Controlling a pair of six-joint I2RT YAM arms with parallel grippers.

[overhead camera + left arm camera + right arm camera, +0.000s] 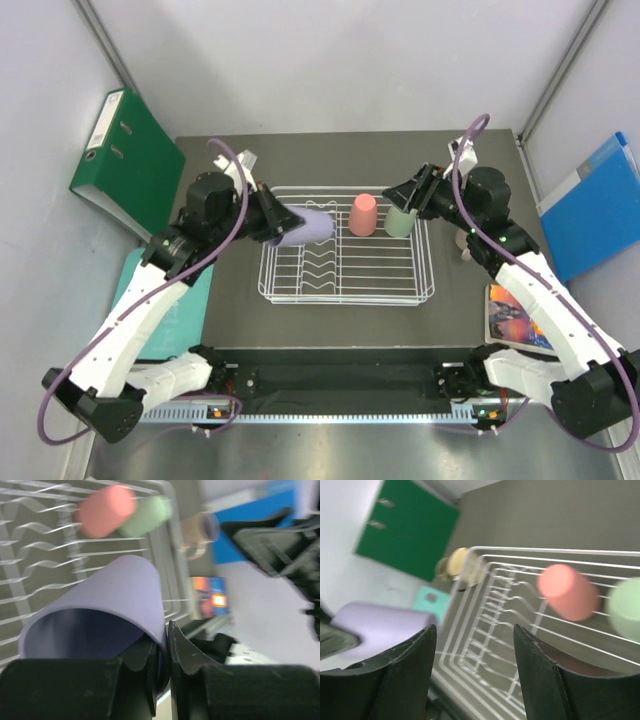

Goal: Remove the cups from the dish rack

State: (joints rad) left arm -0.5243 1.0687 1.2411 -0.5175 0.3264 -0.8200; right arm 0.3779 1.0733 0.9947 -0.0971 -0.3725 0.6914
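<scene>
The white wire dish rack [345,298] sits mid-table. My left gripper [283,222] is shut on the rim of the lavender tumbler [314,226] and holds it tilted on its side over the rack's left end. In the left wrist view the fingers [185,650] pinch the tumbler's wall [115,600]. A pink cup [364,214] and a mint-green cup [401,222] stand upside down at the rack's rear right. My right gripper [402,193] is open and empty just behind the mint cup. In the right wrist view [475,635] it hovers over the rack [545,550].
A small tan mug [466,243] stands on the table right of the rack. A cream mug [460,565] stands beyond the rack's far left corner. A green binder [128,160] and teal mat [150,290] lie left. A blue folder [590,205] and a booklet [515,315] lie right.
</scene>
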